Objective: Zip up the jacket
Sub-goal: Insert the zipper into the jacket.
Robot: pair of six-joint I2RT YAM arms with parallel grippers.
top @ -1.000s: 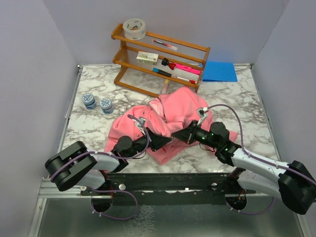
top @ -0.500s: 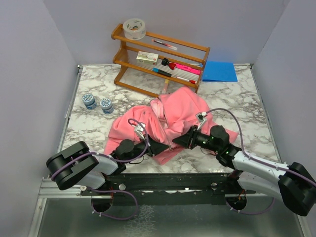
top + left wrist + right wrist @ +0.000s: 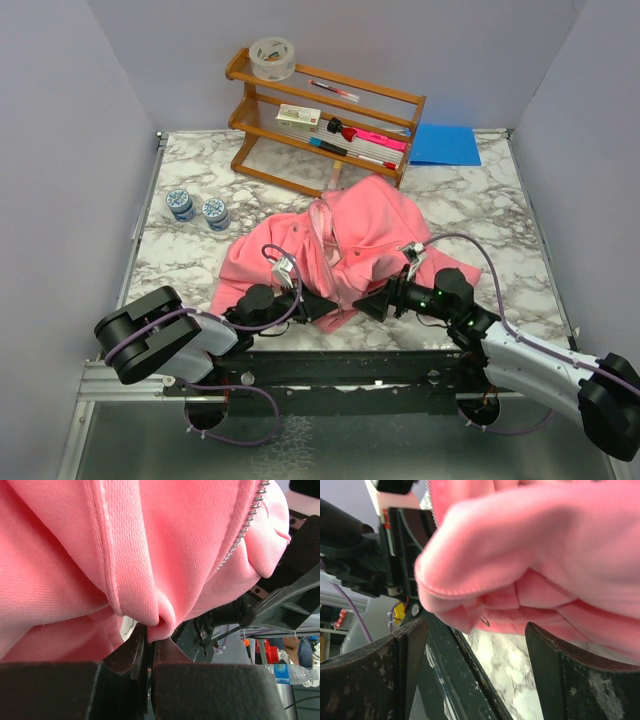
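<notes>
The pink jacket (image 3: 362, 226) lies crumpled in the middle of the marble table, its near hem lifted at the front edge. My left gripper (image 3: 330, 303) is shut on a fold of that hem (image 3: 159, 614), low at the jacket's near edge. A line of metal zipper teeth (image 3: 245, 526) runs up the fabric to the right of the grip. My right gripper (image 3: 362, 305) faces it from the right and stands open, its fingers (image 3: 559, 672) wide apart just under the hem (image 3: 520, 560), holding nothing. A small metal ring (image 3: 484, 621) hangs from the hem between them.
A wooden rack (image 3: 322, 122) with pens, a box and a tape roll (image 3: 272, 58) stands at the back. A blue folder (image 3: 445, 145) lies to its right. Two small jars (image 3: 198, 208) sit at the left. The black rail (image 3: 340, 365) runs along the table's near edge.
My right gripper has opened, let go of the jacket and drawn back toward the near edge. The left gripper, still shut on the hem, has shifted slightly nearer.
</notes>
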